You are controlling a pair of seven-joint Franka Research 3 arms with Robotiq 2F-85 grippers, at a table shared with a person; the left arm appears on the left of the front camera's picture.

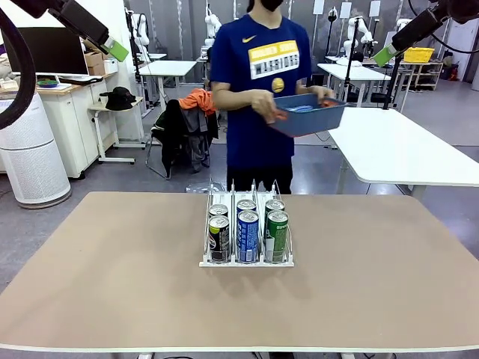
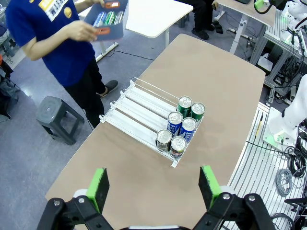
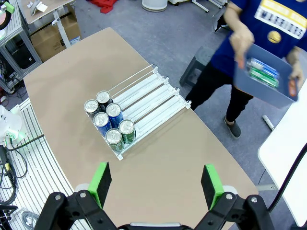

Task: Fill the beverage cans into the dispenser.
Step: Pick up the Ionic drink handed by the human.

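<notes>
The black left gripper (image 2: 153, 186) with green pads hangs above the tan table (image 2: 216, 76), jaws spread wide. Six slim metal beverage cans (image 2: 174, 122), paired green, blue and black, fill the white three-lane dispenser (image 2: 139, 108) at the end away from the person (image 2: 53, 43), who holds a blue-grey plastic tub (image 2: 116, 30).

Robot's left arm (image 1: 75, 19) up high in the upper left of the front view, right arm (image 1: 419, 26) up high in the upper right, left gripper (image 2: 153, 187) and right gripper (image 3: 156, 187) both wide open, green pads (image 2: 99, 187) far apart, holding nothing
</notes>
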